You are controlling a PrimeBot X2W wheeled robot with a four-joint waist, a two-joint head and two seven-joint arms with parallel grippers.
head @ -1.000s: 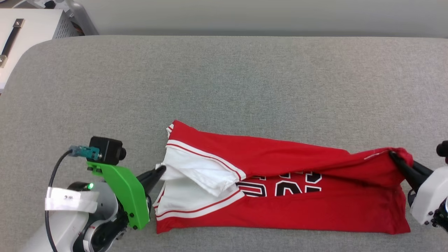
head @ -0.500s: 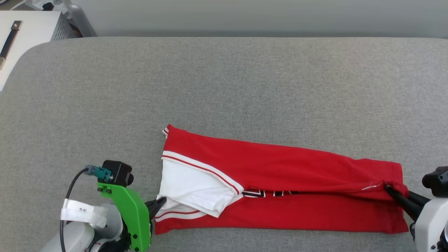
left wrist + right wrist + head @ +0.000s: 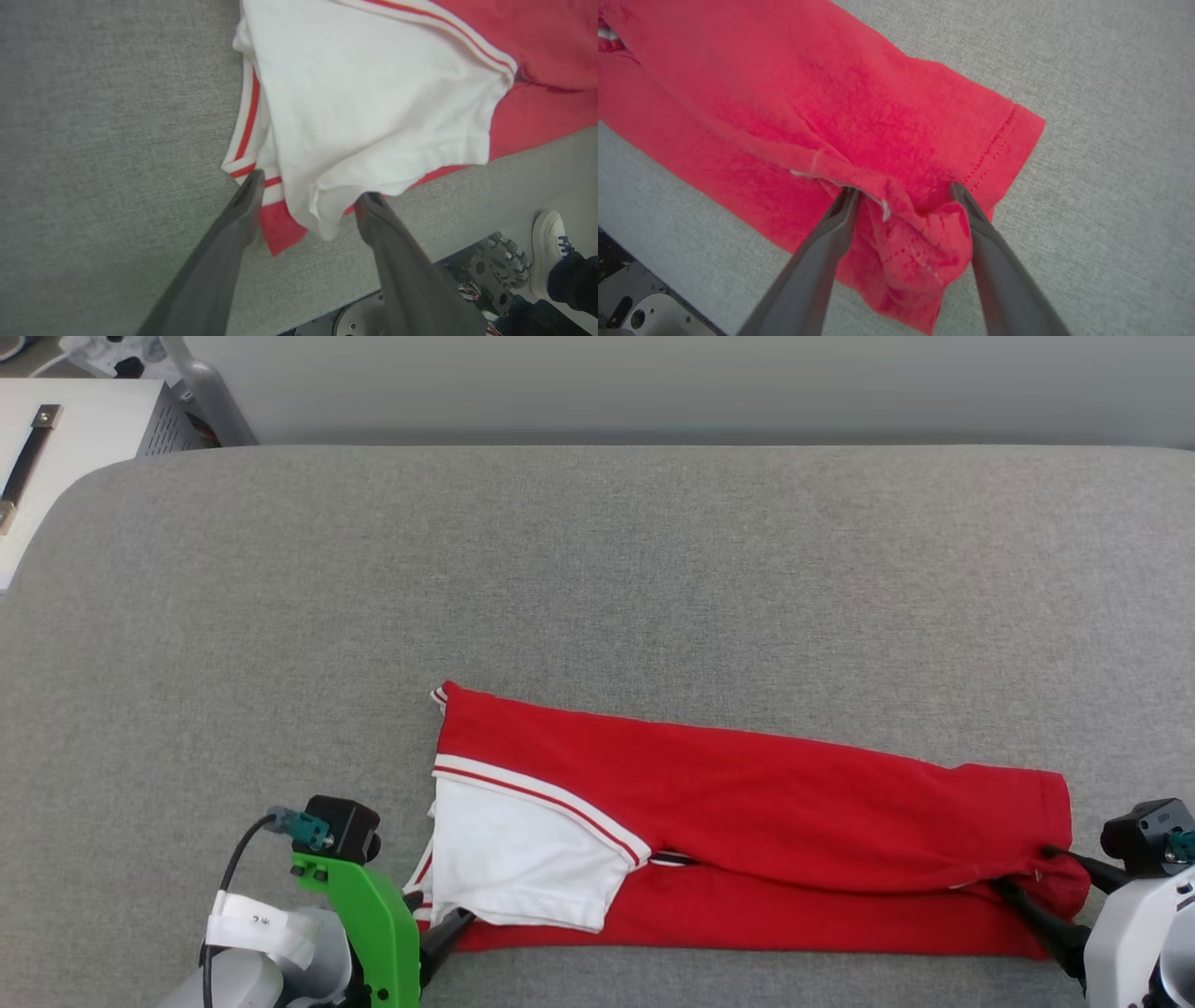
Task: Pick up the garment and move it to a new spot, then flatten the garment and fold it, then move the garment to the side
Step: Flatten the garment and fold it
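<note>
From where I stand, the garment (image 3: pixel 794 803) lies as a long, narrow red band on the grey fabric-covered tabletop (image 3: pixel 597 569). It sits close to the near edge and runs from about the middle toward the robot's right. It is doubled over lengthwise, with the upper red layer lying on the lower one. The white sleeve (image 3: pixel 523 868) sits on top at the end toward the robot's left, and its red-and-white striped trim (image 3: pixel 247 126) shows along the outer side. The left end effector (image 3: pixel 311 186) is at that end's near corner. Its two dark fingers (image 3: pixel 224 252) are spread wide, with the loose corner of the sleeve lying between the tips and nothing pinched. One tip rests on the striped trim and the other just beside the sleeve's edge. The right end effector (image 3: pixel 903 189) is at the opposite end, by the stitched hem (image 3: pixel 994 144). It too is spread wide, its fingers (image 3: pixel 817 261) standing either side of a small rumpled bunch of red cloth that touches both tips but is not clamped. A green bracket (image 3: pixel 373 924) carries the camera on the left wrist. Below the tabletop's edge, a person's white shoe (image 3: pixel 549 242) stands on the floor near the robot's base.
</note>
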